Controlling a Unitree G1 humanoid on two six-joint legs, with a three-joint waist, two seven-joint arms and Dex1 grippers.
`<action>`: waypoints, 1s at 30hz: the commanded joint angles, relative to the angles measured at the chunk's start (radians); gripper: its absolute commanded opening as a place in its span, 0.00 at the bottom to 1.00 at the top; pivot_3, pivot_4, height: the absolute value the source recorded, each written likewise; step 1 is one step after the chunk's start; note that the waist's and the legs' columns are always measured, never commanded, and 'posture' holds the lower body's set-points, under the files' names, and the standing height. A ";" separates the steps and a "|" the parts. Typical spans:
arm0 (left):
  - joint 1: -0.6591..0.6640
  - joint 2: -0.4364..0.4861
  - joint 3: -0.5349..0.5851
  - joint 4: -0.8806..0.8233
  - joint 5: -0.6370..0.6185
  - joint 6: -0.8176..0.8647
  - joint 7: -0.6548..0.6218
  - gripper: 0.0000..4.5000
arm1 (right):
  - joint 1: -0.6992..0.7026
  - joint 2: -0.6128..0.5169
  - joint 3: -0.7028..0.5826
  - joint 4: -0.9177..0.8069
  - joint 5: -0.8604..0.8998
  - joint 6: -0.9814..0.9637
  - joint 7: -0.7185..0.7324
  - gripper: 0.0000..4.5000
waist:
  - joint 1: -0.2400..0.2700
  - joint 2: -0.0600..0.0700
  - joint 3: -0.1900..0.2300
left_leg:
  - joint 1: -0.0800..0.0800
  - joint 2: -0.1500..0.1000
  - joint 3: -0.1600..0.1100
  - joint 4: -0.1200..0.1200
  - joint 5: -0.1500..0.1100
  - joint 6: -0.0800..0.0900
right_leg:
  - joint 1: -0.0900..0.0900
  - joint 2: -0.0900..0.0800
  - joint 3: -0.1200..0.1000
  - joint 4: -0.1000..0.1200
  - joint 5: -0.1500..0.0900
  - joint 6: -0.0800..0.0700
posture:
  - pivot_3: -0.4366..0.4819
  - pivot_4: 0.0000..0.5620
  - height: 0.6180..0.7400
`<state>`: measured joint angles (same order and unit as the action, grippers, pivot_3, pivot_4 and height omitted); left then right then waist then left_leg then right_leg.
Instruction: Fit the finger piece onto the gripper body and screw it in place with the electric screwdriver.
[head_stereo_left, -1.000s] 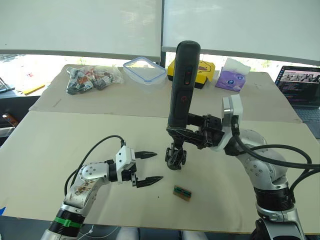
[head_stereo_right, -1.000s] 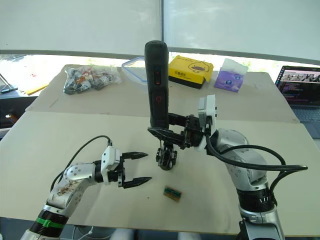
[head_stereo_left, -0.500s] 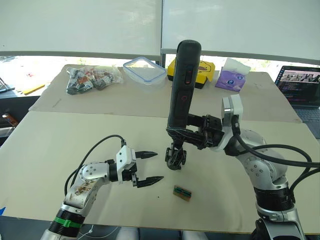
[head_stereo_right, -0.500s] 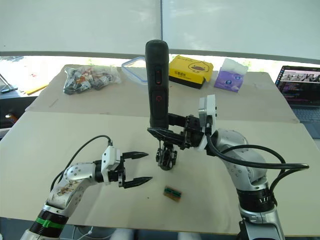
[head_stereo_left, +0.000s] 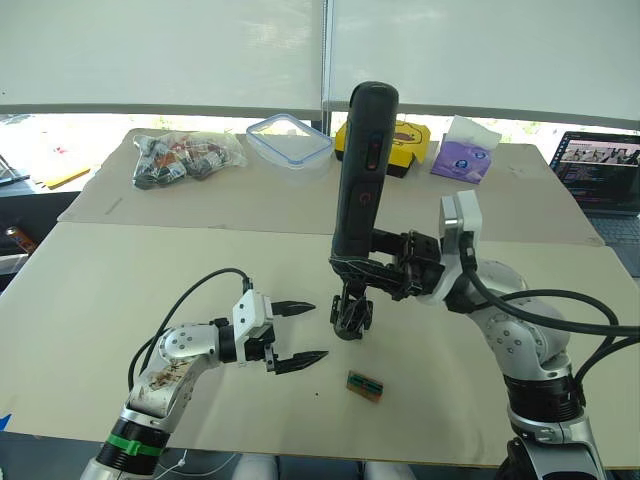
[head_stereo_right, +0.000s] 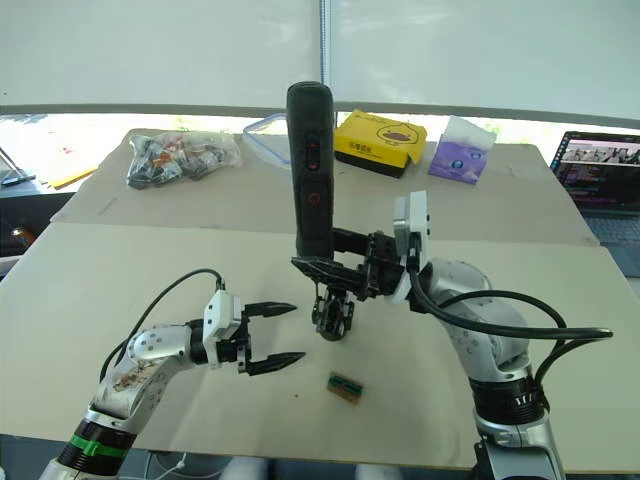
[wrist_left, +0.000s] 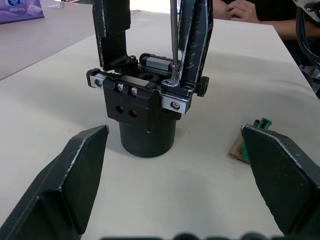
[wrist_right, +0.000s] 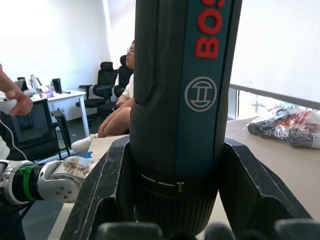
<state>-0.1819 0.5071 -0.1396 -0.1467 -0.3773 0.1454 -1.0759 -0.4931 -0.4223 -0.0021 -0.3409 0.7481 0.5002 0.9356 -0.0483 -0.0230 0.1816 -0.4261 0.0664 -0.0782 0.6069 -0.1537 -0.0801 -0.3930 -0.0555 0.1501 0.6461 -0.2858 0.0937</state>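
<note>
The electric screwdriver (head_stereo_left: 361, 170) stands upright over the middle of the table, with my right gripper (head_stereo_left: 356, 268) shut around its lower end. Its thin metal bit (wrist_left: 173, 40) comes down onto a screw on top of the gripper body (wrist_left: 145, 112), a chunky black block standing on the table (head_stereo_left: 130, 290). A black finger piece (wrist_left: 196, 45) stands upright on the body right beside the bit. My left gripper (head_stereo_left: 318, 330) hovers just left of the body, open, with nothing between its fingers (wrist_left: 75, 172).
A small green-and-tan block (head_stereo_left: 364, 385) lies in front of the body. At the back are a bag of parts (head_stereo_left: 188, 158), a clear container (head_stereo_left: 288, 138), a yellow box (head_stereo_left: 408, 145), a purple tissue pack (head_stereo_left: 462, 155) and a laptop (head_stereo_left: 605, 170). A person (wrist_right: 122, 107) sits beyond the table.
My right arm and the screwdriver have shifted very slightly to the left. The left gripper and the gripper body have stayed in place.
</note>
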 joint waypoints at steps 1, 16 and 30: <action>0.006 0.008 0.003 -0.044 -0.008 0.007 0.005 1.00 | -0.017 -0.004 -0.015 -0.020 0.002 -0.034 0.010 0.43 | 0.000 0.000 0.000 | 0.000 0.000 0.000 0.000 0.000 0.000 | 0.000 0.000 0.000 0.000 0.000 0.000 | 0.48 0.27 1.00; 0.007 0.007 0.003 -0.054 -0.011 0.019 0.009 1.00 | -0.019 -0.017 -0.040 -0.018 0.009 -0.022 0.020 0.43 | 0.000 0.000 0.000 | 0.000 0.000 0.000 0.000 0.000 0.000 | 0.000 0.000 0.000 0.000 0.000 0.000 | 0.48 0.27 1.00; 0.011 0.007 -0.001 -0.053 -0.011 0.019 0.003 1.00 | -0.010 -0.021 -0.054 -0.024 0.035 -0.021 0.012 0.43 | 0.000 0.000 0.000 | -0.001 0.000 0.000 0.000 0.000 0.000 | -0.001 0.000 0.000 0.000 0.000 0.000 | 0.48 0.27 1.00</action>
<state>-0.1732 0.5092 -0.1404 -0.1625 -0.3779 0.1626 -1.0712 -0.4926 -0.4397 -0.0202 -0.3294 0.7513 0.5005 0.9427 -0.0480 -0.0231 0.1818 -0.4267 0.0664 -0.0782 0.6067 -0.1537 -0.0801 -0.3938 -0.0555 0.1501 0.6460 -0.2858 0.0937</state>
